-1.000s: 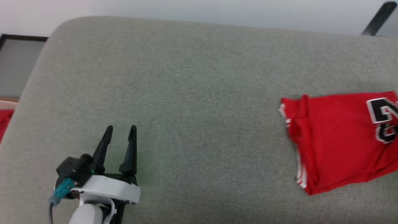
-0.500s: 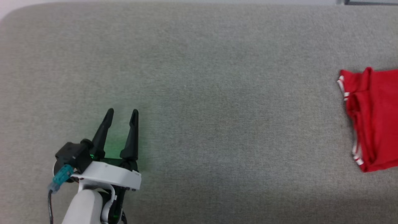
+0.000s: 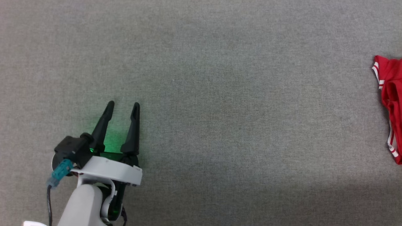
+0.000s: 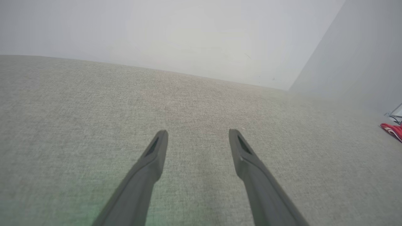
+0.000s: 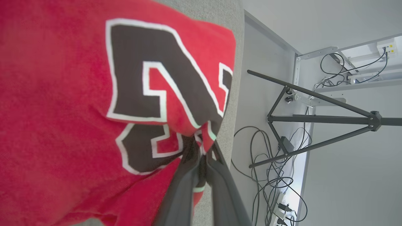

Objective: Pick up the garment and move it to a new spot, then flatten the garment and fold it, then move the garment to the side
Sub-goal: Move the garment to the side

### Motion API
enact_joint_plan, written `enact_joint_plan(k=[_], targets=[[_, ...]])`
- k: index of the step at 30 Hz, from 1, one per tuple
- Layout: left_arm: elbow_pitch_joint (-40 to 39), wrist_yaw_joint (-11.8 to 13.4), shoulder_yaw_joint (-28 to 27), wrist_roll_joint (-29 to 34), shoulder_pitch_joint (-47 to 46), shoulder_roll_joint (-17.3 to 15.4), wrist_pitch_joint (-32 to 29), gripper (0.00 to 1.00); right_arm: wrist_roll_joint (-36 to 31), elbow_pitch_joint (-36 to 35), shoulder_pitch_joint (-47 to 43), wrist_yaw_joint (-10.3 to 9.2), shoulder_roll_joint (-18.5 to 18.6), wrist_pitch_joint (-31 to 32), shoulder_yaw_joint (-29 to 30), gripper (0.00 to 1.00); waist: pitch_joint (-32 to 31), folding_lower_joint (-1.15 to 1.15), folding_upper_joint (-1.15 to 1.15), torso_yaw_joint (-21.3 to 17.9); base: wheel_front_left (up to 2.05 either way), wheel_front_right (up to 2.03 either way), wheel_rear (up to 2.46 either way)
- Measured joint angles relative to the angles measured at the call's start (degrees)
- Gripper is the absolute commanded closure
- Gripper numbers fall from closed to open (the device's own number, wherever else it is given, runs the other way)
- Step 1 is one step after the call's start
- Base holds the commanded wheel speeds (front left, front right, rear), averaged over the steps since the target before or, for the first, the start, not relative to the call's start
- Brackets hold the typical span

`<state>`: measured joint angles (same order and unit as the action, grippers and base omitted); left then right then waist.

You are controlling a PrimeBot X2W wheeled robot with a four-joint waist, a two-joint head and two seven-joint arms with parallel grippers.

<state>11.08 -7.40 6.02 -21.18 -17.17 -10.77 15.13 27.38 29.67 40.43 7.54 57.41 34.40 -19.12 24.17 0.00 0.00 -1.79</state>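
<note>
Left end effector (image 3: 123,104): fingers spread apart, nothing between them. It hovers low over the grey upholstered surface (image 3: 220,78); contact with the fabric cannot be confirmed. A green glow (image 3: 111,145) falls on the fabric at the finger bases. In the left wrist view, the same end effector (image 4: 198,133) points across bare grey fabric towards a pale wall (image 4: 176,34).

The garment (image 3: 394,91): lies at the far right edge of the head view, well apart from the left end effector, with red cloth and white striped trim showing.

Right end effector (image 5: 202,150): fingers drawn close together and pinching a bunched fold of the garment (image 5: 62,125), just below the black-and-white lettering (image 5: 138,81). The cloth rests near the edge of the grey surface. Beyond that edge stand a dark tripod (image 5: 314,119) and loose cables (image 5: 273,179).
</note>
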Motion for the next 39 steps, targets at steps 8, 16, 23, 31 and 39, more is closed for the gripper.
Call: enact_joint_plan(k=[8, 16, 23, 31, 39], targets=[[0.52, 0.00, 0.25, -0.01, -0.44, -0.22, 0.00, 0.00, -3.33, 2.20, 0.22, 0.00, -3.38, -0.62, 2.16, 1.00, -0.10, 0.00, 0.00, 0.11, 0.00, 0.00, 0.00], [1.60, 0.00, -0.31, -0.20, 0.58, -0.33, 0.00, 0.00, -5.79, 1.11, 0.41, 0.00, -5.66, 0.36, 2.71, 0.00, -3.02, 0.00, 0.00, -0.09, 0.00, 0.00, 0.00], [2.35, 0.00, -0.59, -0.51, 2.30, -0.29, 0.00, 0.00, -6.15, -1.10, 0.01, 0.00, -6.78, -0.38, 3.28, 0.00, -6.18, 0.00, 0.00, -0.25, 0.00, 0.00, 0.00], [3.12, -0.01, -2.50, -0.78, 6.69, -0.73, 0.00, 0.00, -4.53, -7.26, -2.31, 0.00, -12.47, -7.98, 3.34, 0.00, -12.42, 0.00, 0.00, -0.55, 0.00, 0.00, 0.00], [3.35, 0.11, -4.56, -0.48, 10.91, -1.64, 0.00, 0.00, -6.44, -11.98, -8.65, 0.00, -19.06, -22.75, 4.90, 0.00, -18.43, 0.00, 0.00, -0.70, 0.00, 0.00, 0.00]])
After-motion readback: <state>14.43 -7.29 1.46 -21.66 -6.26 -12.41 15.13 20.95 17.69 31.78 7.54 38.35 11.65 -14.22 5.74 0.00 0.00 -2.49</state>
